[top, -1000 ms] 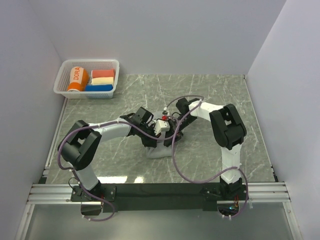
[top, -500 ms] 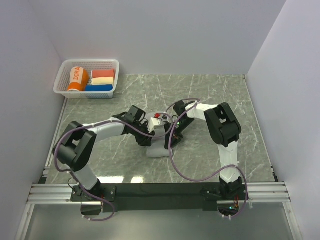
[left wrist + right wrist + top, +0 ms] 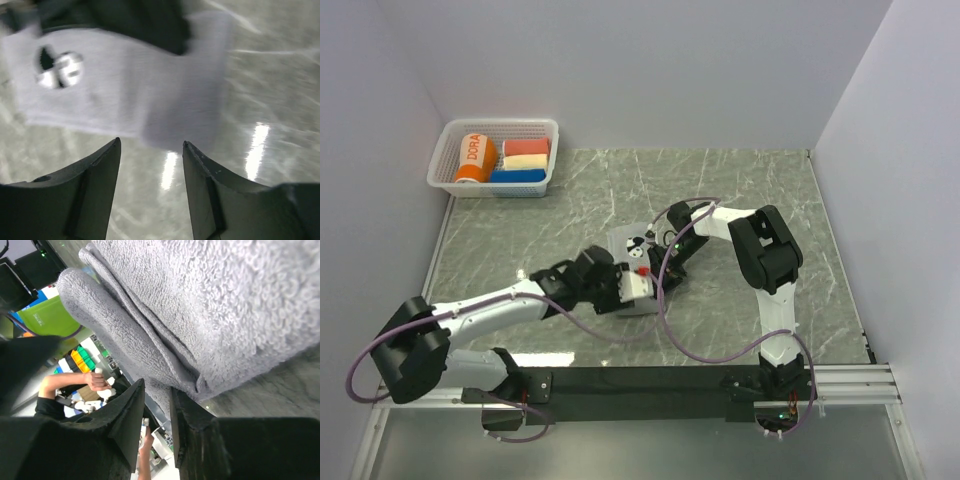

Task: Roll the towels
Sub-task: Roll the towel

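Observation:
The grey towel (image 3: pixel 624 242) lies folded in the middle of the table, partly hidden under both grippers. My right gripper (image 3: pixel 656 258) is at its right edge; in the right wrist view its jaws (image 3: pixel 157 385) stand close together on a folded edge of the grey towel (image 3: pixel 225 305). My left gripper (image 3: pixel 620 288) is at the towel's near left side. In the left wrist view it (image 3: pixel 151 142) is open and empty, with the blurred grey towel (image 3: pixel 125 95) just beyond the fingertips. The orange towel (image 3: pixel 474 157) is rolled up in the basket, showing "DORA" lettering.
A white basket (image 3: pixel 448 140) stands at the far left corner with the orange roll and small red, cream and blue rolls (image 3: pixel 525 160). White walls close in the left, back and right. The arm bases sit on a black rail (image 3: pixel 640 382) at the near edge.
My left arm has drawn back toward the near left, elbow lowered, and its gripper has opened and lifted off the towel. The right gripper has come down slightly and stayed there.

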Available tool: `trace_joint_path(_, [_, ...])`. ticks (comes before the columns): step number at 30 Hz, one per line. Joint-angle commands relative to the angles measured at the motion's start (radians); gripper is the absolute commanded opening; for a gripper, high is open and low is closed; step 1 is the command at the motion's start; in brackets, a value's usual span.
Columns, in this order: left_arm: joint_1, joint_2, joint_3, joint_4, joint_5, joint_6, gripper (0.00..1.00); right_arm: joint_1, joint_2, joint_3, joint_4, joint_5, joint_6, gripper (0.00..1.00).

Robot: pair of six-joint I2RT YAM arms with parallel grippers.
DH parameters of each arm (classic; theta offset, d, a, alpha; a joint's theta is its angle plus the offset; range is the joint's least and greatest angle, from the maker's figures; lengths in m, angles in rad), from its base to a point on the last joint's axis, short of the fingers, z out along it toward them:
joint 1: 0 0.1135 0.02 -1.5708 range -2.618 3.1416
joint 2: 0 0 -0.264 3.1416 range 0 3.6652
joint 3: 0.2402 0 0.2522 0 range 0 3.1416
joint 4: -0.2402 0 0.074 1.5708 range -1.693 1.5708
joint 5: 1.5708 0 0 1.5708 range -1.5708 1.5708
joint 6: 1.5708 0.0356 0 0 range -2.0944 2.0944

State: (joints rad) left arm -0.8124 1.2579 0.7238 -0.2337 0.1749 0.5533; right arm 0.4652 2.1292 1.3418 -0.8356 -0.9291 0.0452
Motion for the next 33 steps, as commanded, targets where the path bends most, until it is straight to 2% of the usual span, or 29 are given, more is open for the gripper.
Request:
trace_joint_path(1, [-0.099, 0.033, -0.052, 0.091, -0.172, 0.005, 0.58, 0.006, 0.031, 0.005, 0.039, 0.104, -0.019, 0.36])
trace_joint_path(8, [-0.206, 0.123, -0.058, 0.175, -0.222, 0.008, 0.60, 0.006, 0.058, 0.022, 0.027, 0.085, -0.025, 0.36])
trace_joint_path(18, [-0.235, 0.160, -0.084, 0.195, -0.195, 0.033, 0.60, 0.004, 0.124, 0.069, 0.013, 0.084, -0.025, 0.32])
trace_joint_path(26, [-0.266, 0.159, -0.015, 0.125, -0.183, -0.030, 0.62, 0.004, 0.133, 0.069, 0.013, 0.088, -0.025, 0.32])
trace_joint_path(33, [-0.265, 0.231, -0.046, 0.178, -0.190, -0.003, 0.59, 0.004, 0.143, 0.089, -0.011, 0.084, -0.036, 0.31])
